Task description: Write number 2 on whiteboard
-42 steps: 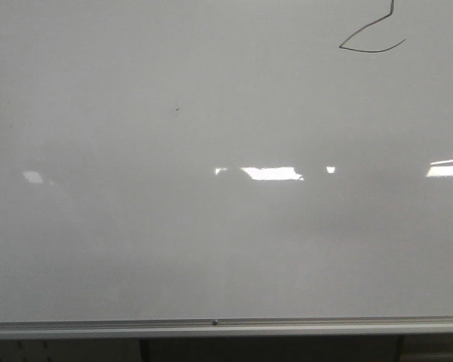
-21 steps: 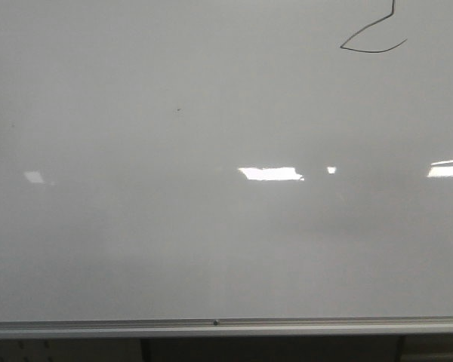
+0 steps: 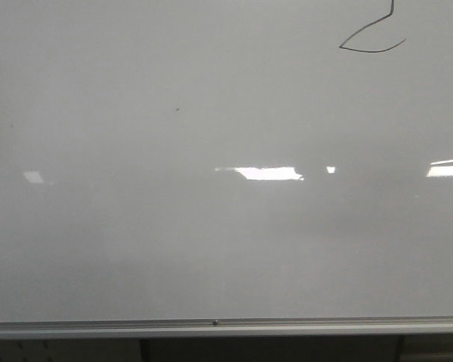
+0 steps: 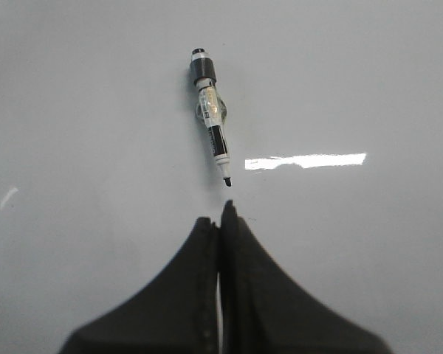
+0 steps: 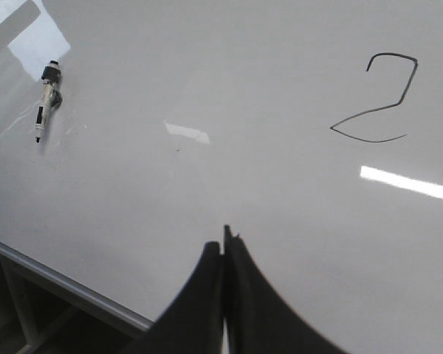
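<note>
The left arm's black, wedge-shaped gripper [image 4: 221, 215] has its two fingers pressed flat together — nothing between them. The right arm's matching black gripper [image 5: 224, 240] is likewise closed — its fingertips meeting, empty.

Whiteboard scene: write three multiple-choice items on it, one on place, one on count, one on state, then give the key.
1. Where does the marker lie?
A. on the whiteboard, apart from both pincers
B. in the left pincer
C. in the right pincer

2. How many digits are drawn?
A. none
B. one
C. three

3. How do the left pincer's jaws stand?
A. wide open
B. shut on the marker
C. shut on nothing

Key: 1 A, the left wrist view shows the marker alone on the white surface beyond the fingertips. 2 B, only the number 2 shows. 3 C, the fingers meet with nothing between them, as do the right pincer's.
</note>
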You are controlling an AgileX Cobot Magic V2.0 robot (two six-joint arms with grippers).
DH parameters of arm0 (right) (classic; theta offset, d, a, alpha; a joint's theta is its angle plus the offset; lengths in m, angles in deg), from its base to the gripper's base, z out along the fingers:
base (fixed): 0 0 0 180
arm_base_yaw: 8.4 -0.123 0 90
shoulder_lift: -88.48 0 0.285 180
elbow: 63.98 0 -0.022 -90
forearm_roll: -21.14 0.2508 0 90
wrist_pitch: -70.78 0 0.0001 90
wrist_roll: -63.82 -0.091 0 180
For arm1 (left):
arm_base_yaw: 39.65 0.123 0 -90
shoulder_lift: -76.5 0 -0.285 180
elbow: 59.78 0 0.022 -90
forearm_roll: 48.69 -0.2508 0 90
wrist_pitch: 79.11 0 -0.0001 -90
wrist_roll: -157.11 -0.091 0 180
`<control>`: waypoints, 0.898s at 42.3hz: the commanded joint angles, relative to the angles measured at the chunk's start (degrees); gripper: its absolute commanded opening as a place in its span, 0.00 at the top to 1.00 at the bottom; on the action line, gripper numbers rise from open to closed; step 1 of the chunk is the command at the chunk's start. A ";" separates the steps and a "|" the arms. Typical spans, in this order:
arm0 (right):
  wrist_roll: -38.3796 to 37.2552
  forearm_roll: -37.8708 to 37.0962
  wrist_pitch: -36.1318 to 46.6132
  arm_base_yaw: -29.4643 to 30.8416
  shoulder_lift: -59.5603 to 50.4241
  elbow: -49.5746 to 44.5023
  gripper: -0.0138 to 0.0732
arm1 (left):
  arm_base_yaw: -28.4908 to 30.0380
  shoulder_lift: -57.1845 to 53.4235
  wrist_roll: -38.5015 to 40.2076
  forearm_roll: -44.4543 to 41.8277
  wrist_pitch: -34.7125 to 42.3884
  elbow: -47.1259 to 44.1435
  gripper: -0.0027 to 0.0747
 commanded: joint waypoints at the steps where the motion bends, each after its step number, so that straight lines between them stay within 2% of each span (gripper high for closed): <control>1: 0.01 1.66 3.39 0.23 0.70 1.21 0.97 | -0.29 -1.08 0.50 -0.03 4.31 -1.42 0.99; 29: 0.07 1.59 4.34 0.23 0.52 0.78 0.97 | -0.29 -1.08 0.50 -0.03 4.31 -1.42 0.99; 38: -1.11 -9.29 12.30 0.23 0.40 -2.02 0.97 | -0.29 -1.08 0.50 -0.03 4.31 -1.42 0.99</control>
